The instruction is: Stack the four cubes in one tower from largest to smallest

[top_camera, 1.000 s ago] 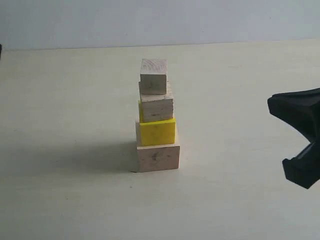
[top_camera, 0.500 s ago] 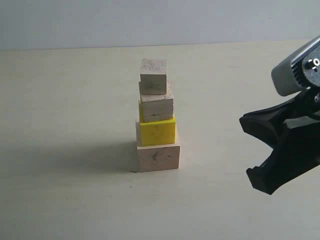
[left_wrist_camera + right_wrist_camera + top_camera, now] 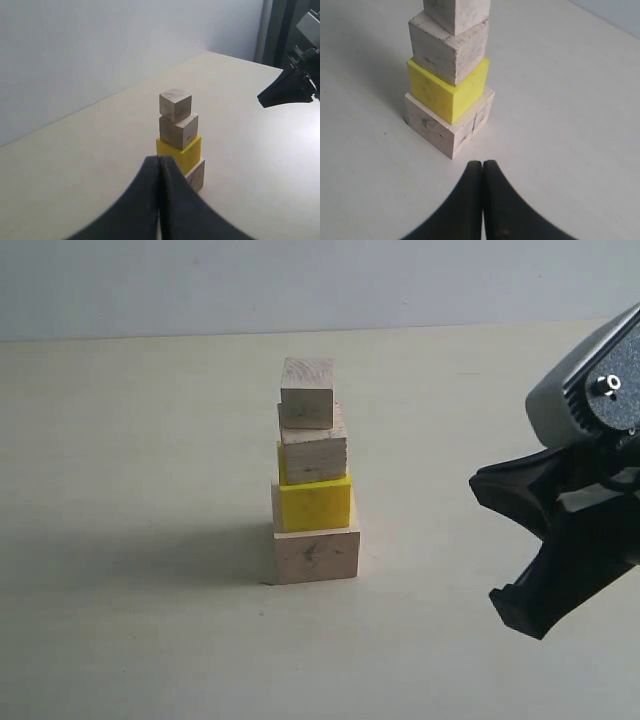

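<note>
Pale-wood-and-yellow cube tower (image 3: 315, 505) stands mid cream worktop (image 3: 130, 490), room all round. Left hand (image 3: 159, 160) and right hand (image 3: 483, 164) are each pressed together, empty.

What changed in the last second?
The right gripper, shut and empty, moved left, further into the exterior view toward the tower; its wrist housing now shows. Nothing was grasped or released. The four-cube tower stayed put.
</note>
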